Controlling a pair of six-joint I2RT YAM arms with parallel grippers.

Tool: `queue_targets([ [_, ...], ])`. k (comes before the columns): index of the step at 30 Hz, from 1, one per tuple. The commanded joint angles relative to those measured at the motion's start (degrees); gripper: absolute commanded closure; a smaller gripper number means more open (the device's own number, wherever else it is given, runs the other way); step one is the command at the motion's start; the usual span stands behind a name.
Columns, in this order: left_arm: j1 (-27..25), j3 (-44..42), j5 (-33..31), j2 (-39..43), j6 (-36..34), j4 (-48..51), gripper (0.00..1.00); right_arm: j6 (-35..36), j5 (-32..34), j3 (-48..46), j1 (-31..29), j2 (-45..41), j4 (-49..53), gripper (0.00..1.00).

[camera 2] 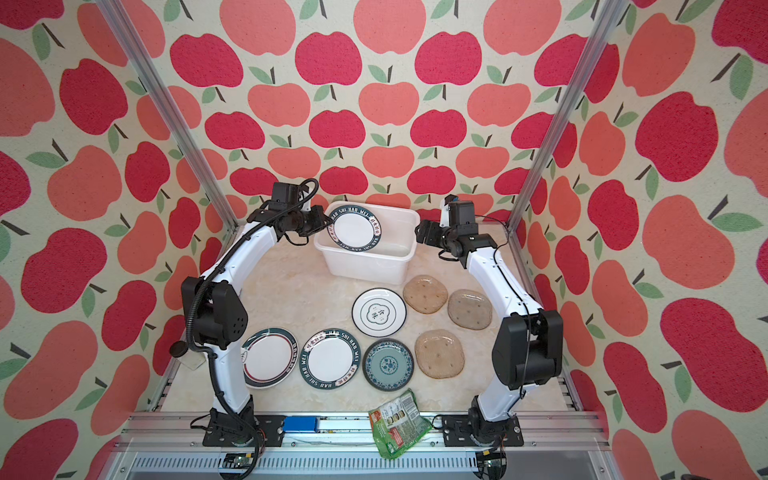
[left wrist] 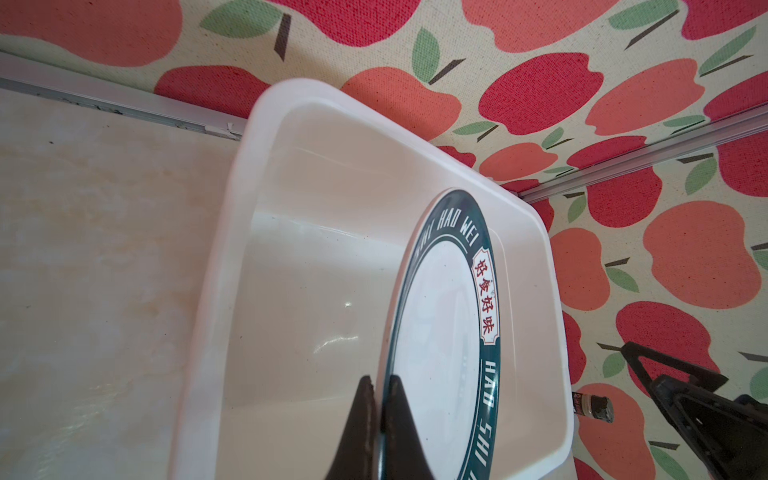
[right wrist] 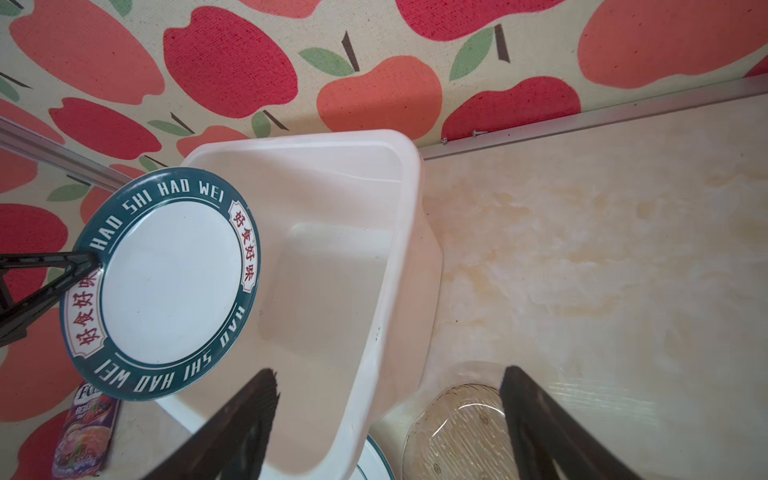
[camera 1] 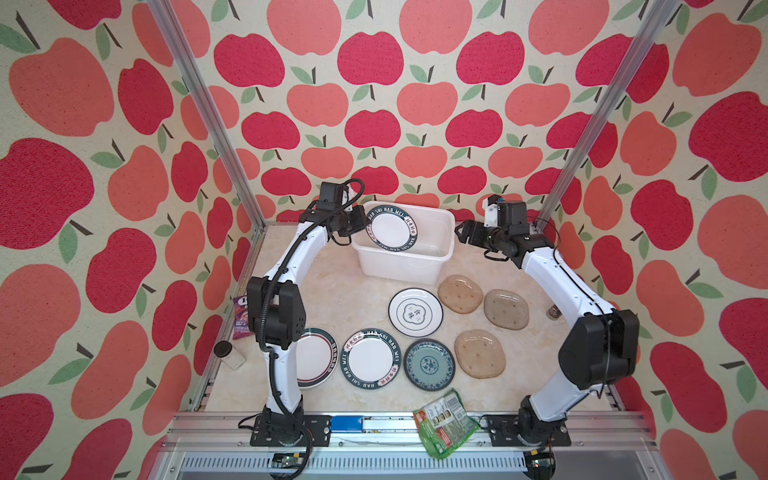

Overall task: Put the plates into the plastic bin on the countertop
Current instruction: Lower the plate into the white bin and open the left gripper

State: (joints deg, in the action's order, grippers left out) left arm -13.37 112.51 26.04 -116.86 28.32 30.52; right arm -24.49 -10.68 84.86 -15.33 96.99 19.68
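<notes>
My left gripper (camera 1: 362,226) (left wrist: 380,380) is shut on the rim of a white plate with a dark teal lettered rim (camera 1: 392,227) (camera 2: 357,227) (left wrist: 440,332) (right wrist: 166,291). It holds the plate tilted on edge over the left half of the plastic bin (camera 1: 399,270) (camera 2: 365,270) (left wrist: 249,166) (right wrist: 409,208). My right gripper (camera 1: 463,235) (camera 2: 419,232) (right wrist: 390,374) hangs open and holds nothing, just right of the bin. Several more plates lie flat on the countertop (camera 1: 332,299), among them a white emblem one (camera 1: 415,311) and three amber glass ones (camera 1: 460,293).
A green snack packet (camera 1: 444,422) lies over the front rail. A purple candy bag (camera 1: 242,318) and a black-lidded jar (camera 1: 226,353) sit at the left edge, and a small can (camera 1: 552,311) by the right arm. My left arm covers part of the red-striped plate (camera 1: 316,357).
</notes>
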Motion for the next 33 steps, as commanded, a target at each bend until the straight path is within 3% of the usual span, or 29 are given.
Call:
queue_targets([
  [1, -0.22, 3.02, 1.29, -2.77, -1.08, 2.53, 1.0, -3.15, -6.63, 2.32, -0.05, 2.09, -2.11, 0.13],
  [9, 0.44, 9.84, 2.15, -10.24, 0.95, 6.12, 1.0, -4.53, -10.0, 6.48, -0.39, 7.9, -2.36, 0.14],
  [14, 0.28, 16.7, 3.66, -16.01, 1.22, 9.84, 1.0, -2.98, -9.18, 10.83, -0.99, 11.73, 2.6, 0.17],
  [24, 0.01, 17.34, 5.03, -17.58, 1.3, 11.74, 1.0, 1.86, -5.05, 20.87, -1.28, 17.14, 14.93, 0.23],
  [25, -0.04, 18.25, 5.39, -18.21, 1.24, 12.64, 0.96, 2.36, -5.45, 22.27, -1.28, 18.34, 16.35, 0.24],
  [26, -0.04, 19.42, 5.59, -18.84, 0.95, 13.82, 0.82, 2.64, -5.89, 22.95, -1.36, 19.17, 16.83, 0.24],
  [30, -0.08, 23.93, 4.96, -20.69, -0.75, 19.09, 0.5, 3.35, -6.17, 24.09, -1.76, 20.88, 16.8, 0.24],
  [33, 0.16, 23.99, 3.05, -19.39, -2.06, 21.09, 0.44, 3.93, -6.5, 25.83, -1.98, 22.36, 17.88, 0.27],
])
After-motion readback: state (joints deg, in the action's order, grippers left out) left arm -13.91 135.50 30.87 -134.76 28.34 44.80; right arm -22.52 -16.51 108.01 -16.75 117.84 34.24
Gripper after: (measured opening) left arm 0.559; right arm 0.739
